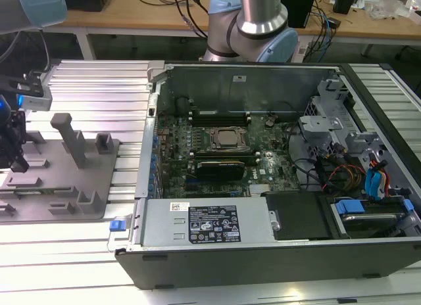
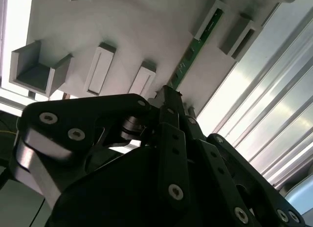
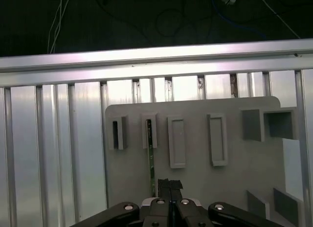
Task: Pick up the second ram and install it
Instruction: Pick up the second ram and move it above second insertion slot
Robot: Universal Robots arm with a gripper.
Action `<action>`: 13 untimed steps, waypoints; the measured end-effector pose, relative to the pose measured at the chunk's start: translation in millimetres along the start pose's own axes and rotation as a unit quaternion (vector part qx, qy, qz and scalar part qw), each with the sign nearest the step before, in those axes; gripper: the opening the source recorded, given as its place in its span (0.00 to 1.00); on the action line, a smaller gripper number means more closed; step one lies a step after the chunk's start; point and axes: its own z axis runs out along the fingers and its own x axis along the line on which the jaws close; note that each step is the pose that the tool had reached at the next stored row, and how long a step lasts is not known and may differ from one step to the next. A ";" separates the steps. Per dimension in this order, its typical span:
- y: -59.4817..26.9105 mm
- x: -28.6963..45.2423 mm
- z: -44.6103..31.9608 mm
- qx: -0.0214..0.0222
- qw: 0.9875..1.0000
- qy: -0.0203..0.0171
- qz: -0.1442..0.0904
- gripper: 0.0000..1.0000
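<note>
1. The second ram (image 3: 151, 158), a thin green circuit-board stick, sits on edge on the flat grey plastic holder plate (image 3: 220, 188). Its far end is in a narrow slot. The plate is at the exterior view's left (image 1: 59, 180).
2. The black metal gripper (image 3: 169, 184) hangs over that plate, its fingers drawn narrow with no gap showing. In the first wrist view the stick runs just beside them. In the second wrist view its near end (image 2: 193, 51) meets the tip (image 2: 168, 97). I cannot tell if they touch.
3. To the exterior view's right lies the open dark grey metal computer case (image 1: 263, 256).
</note>
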 end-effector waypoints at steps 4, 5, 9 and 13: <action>-0.1 0.2 6.5 0.000 1.000 0.000 0.000 0.08; -0.2 0.5 7.7 0.000 1.000 0.000 0.000 0.08; -0.7 4.4 13.7 0.000 1.000 0.000 0.000 0.08; -1.1 11.5 17.4 0.000 1.000 0.000 -0.001 0.08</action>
